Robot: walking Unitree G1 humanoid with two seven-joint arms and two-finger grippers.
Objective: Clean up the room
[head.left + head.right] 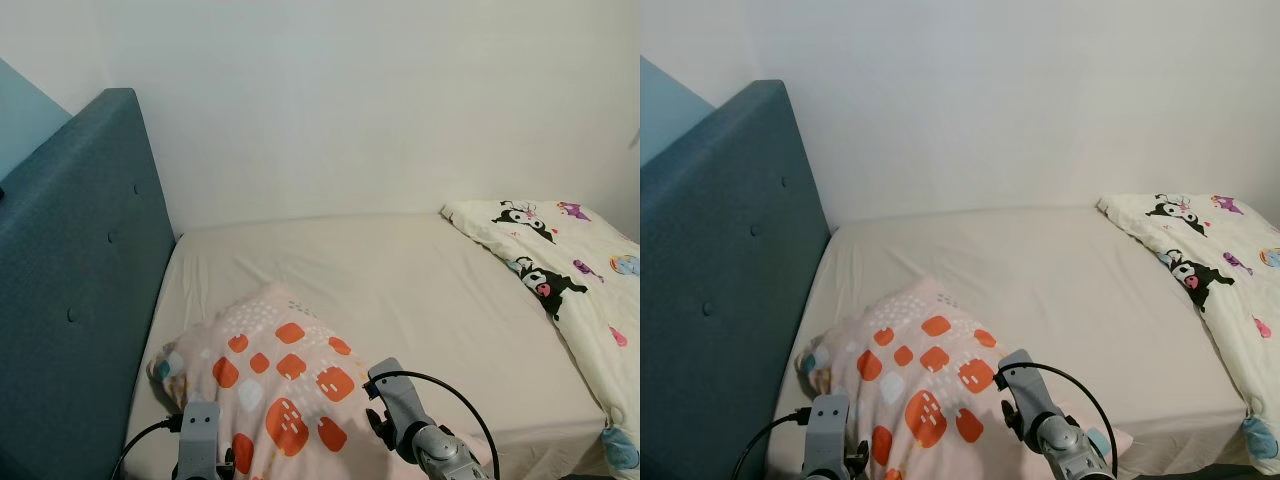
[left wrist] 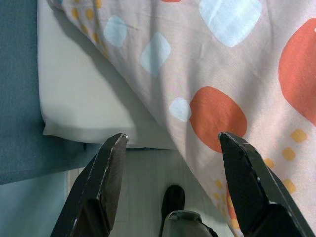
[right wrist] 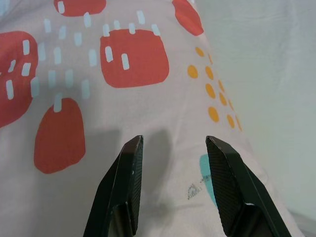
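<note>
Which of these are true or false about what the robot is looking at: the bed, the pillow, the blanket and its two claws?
1. The pink pillow with orange patches lies at the headboard end of the bed. True.
2. The headboard is red. False: it is dark teal, with buttons.
3. The cartoon-print blanket lies toward the robot's right. True.
4. The right gripper is shut on the pillow. False: its fingers are open, just over the pillowcase.
5. The left gripper is open, at the pillow's edge by the bed's corner. True.
</note>
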